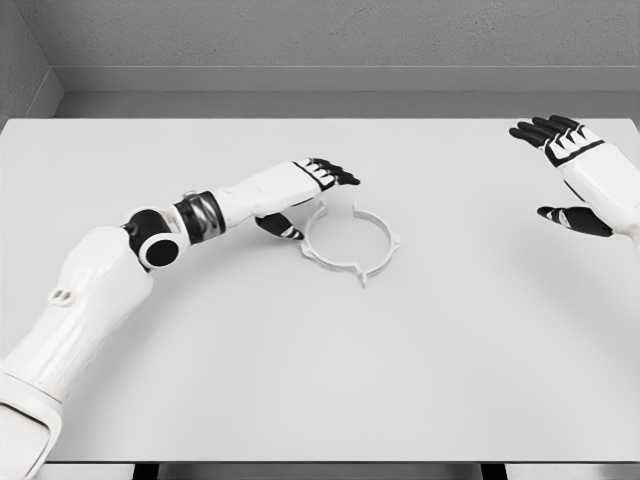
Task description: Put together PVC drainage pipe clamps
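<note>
A white ring clamp (352,240) lies flat near the middle of the bench (300,390), lugs sticking out around its rim. The left hand (305,195) reaches over its left edge with fingers stretched out and thumb dropped beside the ring, holding nothing, probably lined up to pinch the rim. The right hand (570,175) hovers well apart at the far right, fingers spread, empty, likely keeping clear

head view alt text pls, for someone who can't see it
A white ring-shaped pipe clamp lies flat on a white table, the left hand open right beside its left rim. The right hand hovers open at the far right.
</note>
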